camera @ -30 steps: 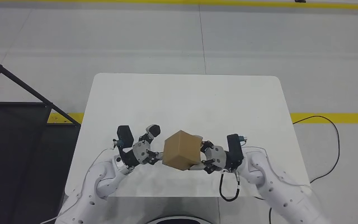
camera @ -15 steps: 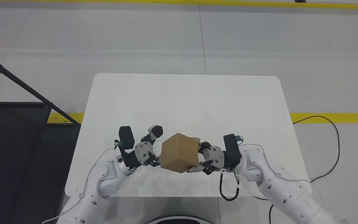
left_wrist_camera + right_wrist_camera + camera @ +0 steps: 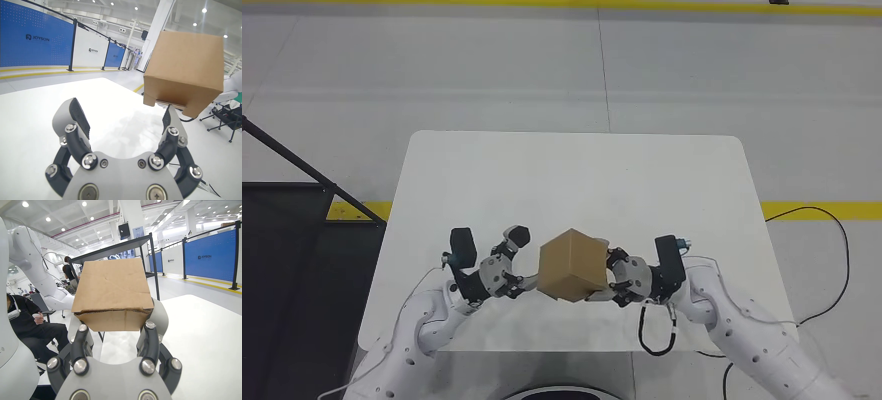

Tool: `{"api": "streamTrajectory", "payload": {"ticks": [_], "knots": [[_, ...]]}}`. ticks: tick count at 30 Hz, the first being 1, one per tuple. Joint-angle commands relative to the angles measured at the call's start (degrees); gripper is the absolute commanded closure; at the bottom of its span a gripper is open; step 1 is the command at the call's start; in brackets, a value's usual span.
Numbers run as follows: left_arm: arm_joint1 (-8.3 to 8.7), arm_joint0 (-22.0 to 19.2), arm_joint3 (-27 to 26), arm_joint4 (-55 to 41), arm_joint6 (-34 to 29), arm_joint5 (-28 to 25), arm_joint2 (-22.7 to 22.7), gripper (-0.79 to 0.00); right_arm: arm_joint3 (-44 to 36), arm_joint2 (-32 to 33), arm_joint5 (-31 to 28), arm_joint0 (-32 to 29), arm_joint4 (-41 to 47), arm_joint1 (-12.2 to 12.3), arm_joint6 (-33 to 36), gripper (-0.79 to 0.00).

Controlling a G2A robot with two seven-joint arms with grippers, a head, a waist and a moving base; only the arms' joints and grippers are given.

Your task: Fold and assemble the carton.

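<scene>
Your right gripper (image 3: 605, 281) is clenched on the nearly closed carton (image 3: 572, 265), held above the bench (image 3: 662, 190) near its front edge, and your left gripper (image 3: 122, 106) waits released just beside it, so next probably press the last flap shut.

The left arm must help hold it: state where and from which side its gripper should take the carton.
Probably the lower edge of the carton facing the open left gripper, coming from the side opposite the right gripper: that end hangs free above the table.
</scene>
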Motion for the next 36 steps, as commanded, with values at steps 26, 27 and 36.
{"api": "streamTrajectory", "payload": {"ticks": [26, 27, 36], "knots": [[0.29, -0.01, 3.93, 6.5, 9.05, -7.4, -1.18, 0.0, -0.44, -6.81, 0.0, 5.22, -1.36, 2.86, -7.02, 0.0], [0.29, -0.01, 3.93, 6.5, 9.05, -7.4, -1.18, 0.0, -0.5, -7.01, 0.0, 5.36, -1.29, 2.9, -6.87, 0.0], [0.4, -0.28, 2.66, 5.93, 6.77, -9.28, -0.57, 0.0, -0.5, -7.01, 0.0, 5.36, -1.29, 2.9, -6.87, 0.0]]}}
